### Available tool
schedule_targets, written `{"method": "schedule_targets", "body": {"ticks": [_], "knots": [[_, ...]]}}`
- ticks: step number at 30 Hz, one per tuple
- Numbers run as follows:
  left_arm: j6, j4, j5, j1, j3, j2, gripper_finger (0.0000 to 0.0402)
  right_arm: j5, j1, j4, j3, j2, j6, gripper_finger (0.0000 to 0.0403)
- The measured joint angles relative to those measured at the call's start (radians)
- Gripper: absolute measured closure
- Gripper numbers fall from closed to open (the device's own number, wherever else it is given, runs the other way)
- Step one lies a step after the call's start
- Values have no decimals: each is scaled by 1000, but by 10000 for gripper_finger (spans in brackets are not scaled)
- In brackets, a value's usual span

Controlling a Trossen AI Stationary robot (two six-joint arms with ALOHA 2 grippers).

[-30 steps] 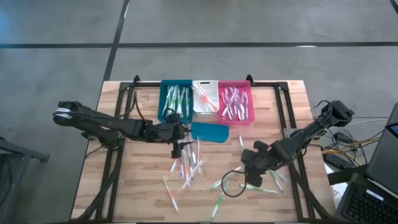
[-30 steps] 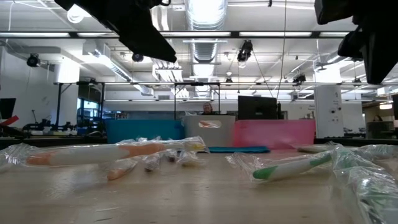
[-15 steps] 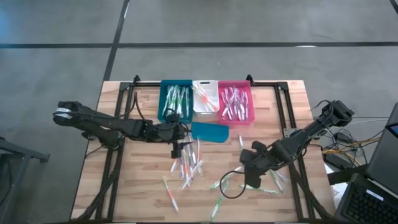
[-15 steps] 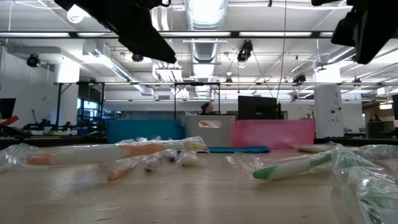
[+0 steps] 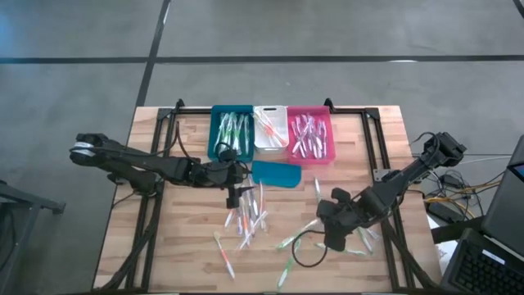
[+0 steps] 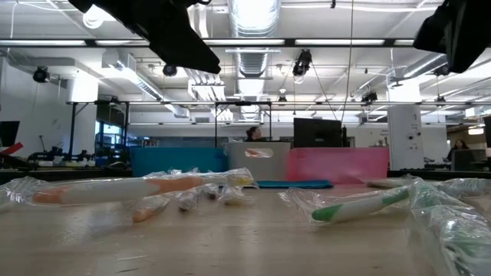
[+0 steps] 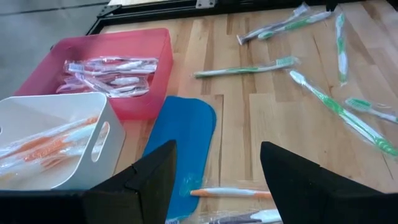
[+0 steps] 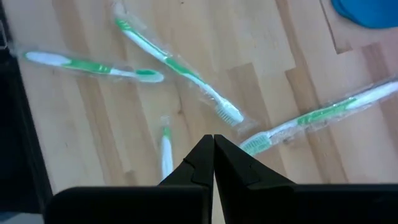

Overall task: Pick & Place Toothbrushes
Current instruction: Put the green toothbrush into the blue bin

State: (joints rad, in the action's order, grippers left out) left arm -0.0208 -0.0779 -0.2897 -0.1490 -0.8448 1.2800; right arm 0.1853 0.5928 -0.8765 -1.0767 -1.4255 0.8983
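1. Toothbrushes (image 5: 246, 217) are lying scattered across the near half of the wooden table (image 5: 155, 270), one cluster at the centre and a looser group of green ones (image 8: 180, 71) toward the right; others are already sitting in the teal bin (image 5: 232, 131), the white bin (image 5: 269, 129) and the pink bin (image 5: 310, 135) along the far edge.
2. Each loose toothbrush is appearing sealed in a clear wrapper (image 6: 445, 222); it is probably handling as a light, stiff stick with a slippery, crinkling skin that is sliding under a loose pinch.
3. Grasping is looking safest across the middle of the handle, jaws set square to its length, pinching the hard stick rather than the slack film at either end.
4. Left gripper (image 5: 237, 195) is hovering over the central cluster, beside the flat blue lid (image 5: 275, 173), with its fingers (image 7: 143, 180) standing spread wide and holding nothing.
5. Right gripper (image 5: 334, 238) is hanging above the green toothbrushes at the right, its fingers pressed together with nothing between them.
6. Overlapping brushes in the central cluster are posing a risk: the view there is too small to tell which are touching, so a pinch is possibly catching two wrappers at once.
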Motion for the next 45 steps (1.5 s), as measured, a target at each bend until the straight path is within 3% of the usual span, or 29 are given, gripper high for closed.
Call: {"method": "schedule_targets", "body": {"ticks": [7,14,21,27,37,45], "knots": [[-5,-2,0,0,0,0,165,-1,32,5,0,-106,39,394],[-6,-6,0,0,0,0,165,-149,72,24,1,-209,104,394],[-6,-5,0,0,0,0,165,-185,130,27,1,-208,262,394],[-6,-5,0,0,0,0,165,-187,145,29,1,-212,306,389],[-6,-5,0,0,0,0,165,-134,144,40,7,-212,320,298],[-6,-5,0,0,0,0,165,-131,145,171,64,-212,326,235]]}}
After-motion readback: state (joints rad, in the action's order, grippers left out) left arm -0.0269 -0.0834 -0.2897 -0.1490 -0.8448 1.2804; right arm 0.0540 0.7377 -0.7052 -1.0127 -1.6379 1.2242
